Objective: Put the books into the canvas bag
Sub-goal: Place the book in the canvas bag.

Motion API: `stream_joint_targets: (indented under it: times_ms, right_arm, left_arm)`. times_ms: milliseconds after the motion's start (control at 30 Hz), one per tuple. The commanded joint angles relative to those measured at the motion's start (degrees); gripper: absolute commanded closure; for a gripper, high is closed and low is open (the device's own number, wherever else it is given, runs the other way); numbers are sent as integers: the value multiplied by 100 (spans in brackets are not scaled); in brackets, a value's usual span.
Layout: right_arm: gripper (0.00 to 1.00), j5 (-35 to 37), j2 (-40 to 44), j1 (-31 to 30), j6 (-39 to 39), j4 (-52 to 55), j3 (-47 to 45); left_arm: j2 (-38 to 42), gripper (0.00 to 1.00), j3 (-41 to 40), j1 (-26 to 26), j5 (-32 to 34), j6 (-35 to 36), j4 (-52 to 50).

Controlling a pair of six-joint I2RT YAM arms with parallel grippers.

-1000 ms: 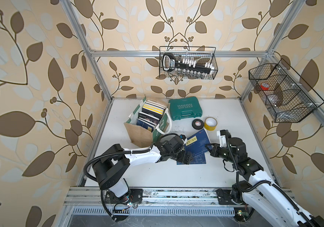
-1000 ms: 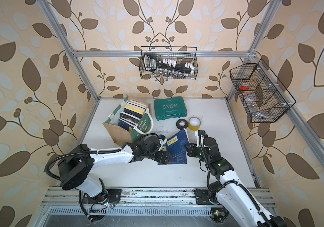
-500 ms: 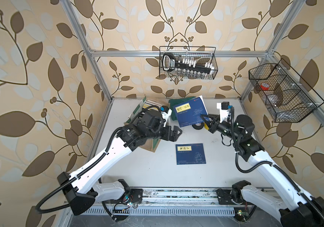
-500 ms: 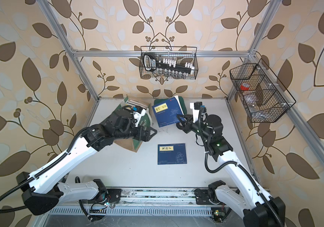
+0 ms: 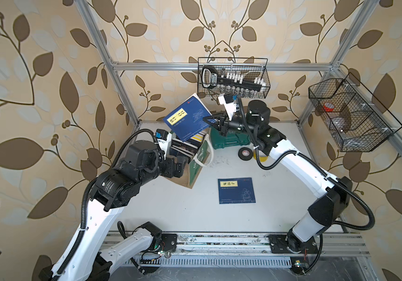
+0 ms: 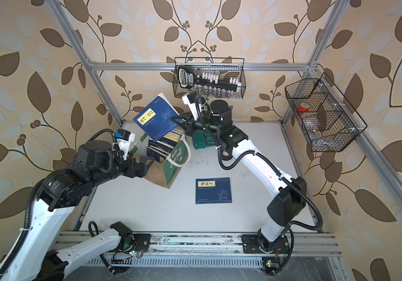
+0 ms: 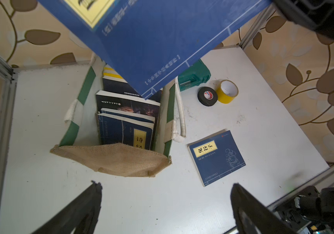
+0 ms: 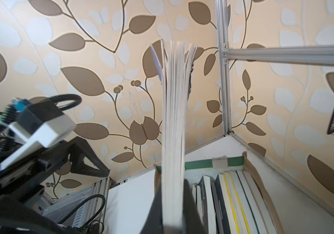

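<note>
We're mid-insert: right claw (image 5: 210, 121) clamps a navy, yellow-labelled paperback (image 5: 187, 119) tilted over the tan burlap tote w/ green panels (image 5: 196, 167); left claw (image 7: 165, 184) gapes empty, near-left. Next we lower it edge-first, probs into a free slot.

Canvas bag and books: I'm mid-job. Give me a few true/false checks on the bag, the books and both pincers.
1. The right pincer is shut on a navy book, held in the air over the canvas bag. True.
2. The left pincer is shut on the bag. False: it is open and holds nothing.
3. A second navy book lies flat on the table, outside the bag. True.
4. The bag is empty. False: several books stand in it.
5. The black tape roll is in the bag. False: it sits on the table beside a yellow tape roll.
</note>
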State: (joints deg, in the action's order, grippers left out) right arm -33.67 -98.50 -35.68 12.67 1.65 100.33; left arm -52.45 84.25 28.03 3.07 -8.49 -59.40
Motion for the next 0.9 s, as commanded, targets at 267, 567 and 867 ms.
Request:
stream_joint_targets:
  times_ms: [267, 567, 867]
  right_arm:
    - [100, 1282, -827, -632, -973, 2719, 1418]
    - [100, 1104, -483, -717, -975, 3433, 1192]
    - [100, -623, -1684, -683, -1091, 4499, 2722]
  left_arm:
    - [247, 1, 222, -42, 546, 383, -21]
    - [314, 1, -38, -35, 408, 346, 163]
    - [265, 1, -301, -36, 132, 278, 375]
